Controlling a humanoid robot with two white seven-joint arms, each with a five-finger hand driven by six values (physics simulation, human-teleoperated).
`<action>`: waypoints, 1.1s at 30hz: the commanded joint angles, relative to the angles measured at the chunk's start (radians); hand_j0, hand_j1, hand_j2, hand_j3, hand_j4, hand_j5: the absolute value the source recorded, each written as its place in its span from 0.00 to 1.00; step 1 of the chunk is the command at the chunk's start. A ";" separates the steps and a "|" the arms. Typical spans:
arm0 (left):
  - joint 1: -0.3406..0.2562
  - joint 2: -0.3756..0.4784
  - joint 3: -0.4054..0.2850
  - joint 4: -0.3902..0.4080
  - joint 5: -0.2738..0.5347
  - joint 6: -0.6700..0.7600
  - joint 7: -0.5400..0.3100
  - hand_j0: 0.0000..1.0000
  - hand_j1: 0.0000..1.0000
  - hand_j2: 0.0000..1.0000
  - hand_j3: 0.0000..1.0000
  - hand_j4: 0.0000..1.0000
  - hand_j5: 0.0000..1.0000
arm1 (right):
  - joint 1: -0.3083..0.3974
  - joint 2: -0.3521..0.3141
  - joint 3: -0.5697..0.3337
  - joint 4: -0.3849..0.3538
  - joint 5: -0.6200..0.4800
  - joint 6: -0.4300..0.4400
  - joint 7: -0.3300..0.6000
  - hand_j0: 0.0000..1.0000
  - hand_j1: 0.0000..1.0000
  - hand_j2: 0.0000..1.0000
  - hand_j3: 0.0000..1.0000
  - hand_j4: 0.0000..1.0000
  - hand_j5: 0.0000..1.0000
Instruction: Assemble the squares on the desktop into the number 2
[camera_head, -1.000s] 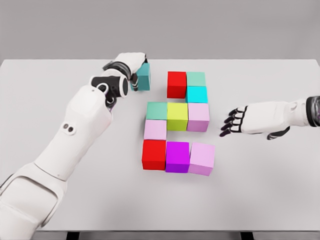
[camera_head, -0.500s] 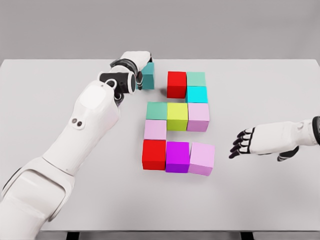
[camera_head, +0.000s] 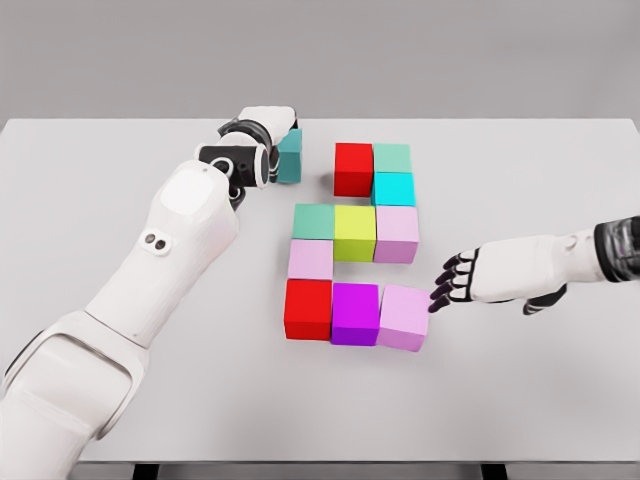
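1. The teal cube (camera_head: 290, 156) is being held by the left hand (camera_head: 262, 135), apart from the red cube (camera_head: 353, 168); misplacement is being risked.
2. The pink cube (camera_head: 404, 317) is being touched by the right hand (camera_head: 470, 280), fingers spread; the row may be skewed.

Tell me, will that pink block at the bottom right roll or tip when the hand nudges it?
Probably neither: the pink block is a flat-sided cube, so it should slide. Pushed by the right hand, it likely stops against the purple block.

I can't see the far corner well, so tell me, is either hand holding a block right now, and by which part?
The left hand is at the teal block, on its left side; it is holding the block. The right hand holds nothing.
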 joint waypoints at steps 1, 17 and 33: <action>0.000 0.000 -0.001 0.001 -0.009 -0.005 0.001 0.41 0.41 0.41 0.41 0.41 0.41 | 0.000 0.007 -0.001 0.001 -0.004 0.002 0.000 1.00 1.00 1.00 1.00 1.00 1.00; 0.000 0.000 -0.018 -0.001 -0.018 -0.043 0.001 0.41 0.41 0.41 0.41 0.41 0.41 | 0.008 -0.028 -0.091 0.002 -0.027 0.002 0.000 1.00 1.00 1.00 1.00 1.00 1.00; -0.006 0.000 0.004 0.001 -0.014 -0.141 0.001 0.39 0.39 0.39 0.39 0.39 0.39 | 0.097 -0.324 -0.260 0.214 -0.604 0.002 0.000 1.00 1.00 1.00 1.00 1.00 1.00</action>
